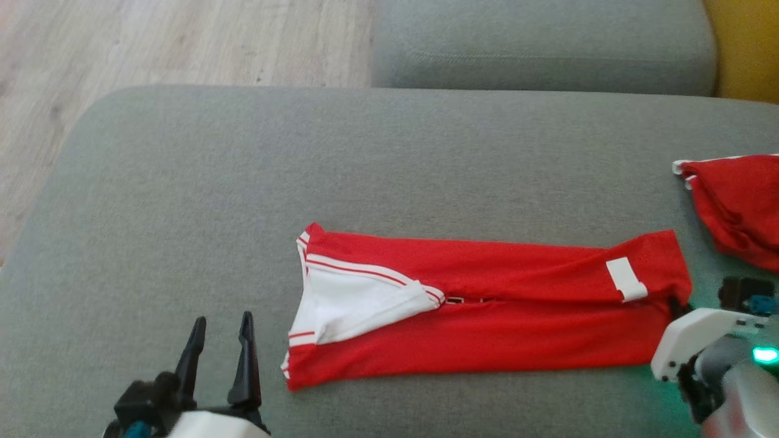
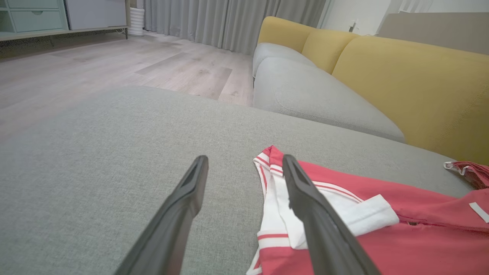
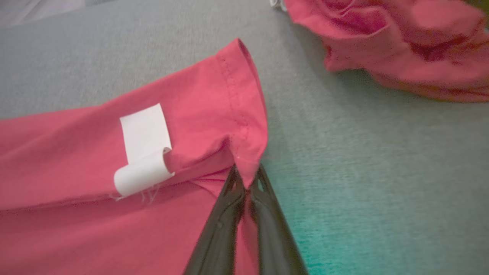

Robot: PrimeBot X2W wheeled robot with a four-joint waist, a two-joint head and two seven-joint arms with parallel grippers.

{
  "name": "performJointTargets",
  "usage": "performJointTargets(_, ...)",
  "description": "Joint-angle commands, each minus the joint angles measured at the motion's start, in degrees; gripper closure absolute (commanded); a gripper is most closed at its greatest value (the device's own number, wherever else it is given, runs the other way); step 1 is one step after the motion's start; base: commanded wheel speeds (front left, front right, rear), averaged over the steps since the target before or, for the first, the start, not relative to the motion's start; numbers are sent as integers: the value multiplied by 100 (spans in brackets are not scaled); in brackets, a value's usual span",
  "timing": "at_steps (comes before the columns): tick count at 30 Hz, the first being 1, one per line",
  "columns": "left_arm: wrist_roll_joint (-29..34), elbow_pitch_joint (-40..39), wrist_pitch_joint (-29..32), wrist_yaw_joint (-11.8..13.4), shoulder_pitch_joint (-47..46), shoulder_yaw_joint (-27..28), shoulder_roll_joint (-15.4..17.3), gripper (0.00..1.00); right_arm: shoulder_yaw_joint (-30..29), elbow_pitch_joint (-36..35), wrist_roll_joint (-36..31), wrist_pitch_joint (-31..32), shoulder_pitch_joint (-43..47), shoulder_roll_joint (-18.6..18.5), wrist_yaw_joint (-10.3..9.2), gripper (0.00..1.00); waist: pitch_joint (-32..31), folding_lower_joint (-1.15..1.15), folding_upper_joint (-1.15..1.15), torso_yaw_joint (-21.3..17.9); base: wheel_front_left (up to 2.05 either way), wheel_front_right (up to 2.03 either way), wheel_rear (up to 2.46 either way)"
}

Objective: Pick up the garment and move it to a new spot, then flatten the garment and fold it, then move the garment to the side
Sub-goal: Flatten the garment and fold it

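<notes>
A grey sofa cushion [image 1: 182, 182] is taking up most of the head view. The red garment [image 1: 487, 328] is lying across its centre as a long folded strip, with its white-trimmed end at lower centre and its hem end at the right. The right gripper [image 3: 248, 173] is reaching in from the lower right, fingers closed on the middle of the hem end. The left gripper [image 1: 223, 317] is hovering at the lower left, wide open and holding nothing, just beside the white-trimmed end. Two red garments are showing – the second garment [image 1: 736, 207] is crumpled at the right edge – plus two grippers and one white label [image 1: 625, 278].
</notes>
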Motion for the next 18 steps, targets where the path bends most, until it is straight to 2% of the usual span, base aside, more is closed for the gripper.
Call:
performJointTargets(1, 35, -178, -15, 16, -88, 178, 104, 0, 135, -234, 58, -101, -116, -193, 20, 100, -82, 0, 0, -83, 0, 0, 0)
performJointTargets(9, 4, -147, -29, 36, 20, 155, 64, 0, 4, -1215, 294, 187, 247, -550, 20, 100, -207, 0, 0, -437, 0, 0, 0)
performJointTargets(14, -8, -96, -51, 6, 18, 142, 15, 0, -257, -1967, 423, 513, 541, -486, 20, 100, -204, 0, 0, -560, 0, 0, 0)
performJointTargets(18, -6, -36, -61, -28, -14, 116, -18, 0, -80, -2531, 634, 737, 682, -259, 20, 100, -199, 0, 0, -587, 0, 0, 0)
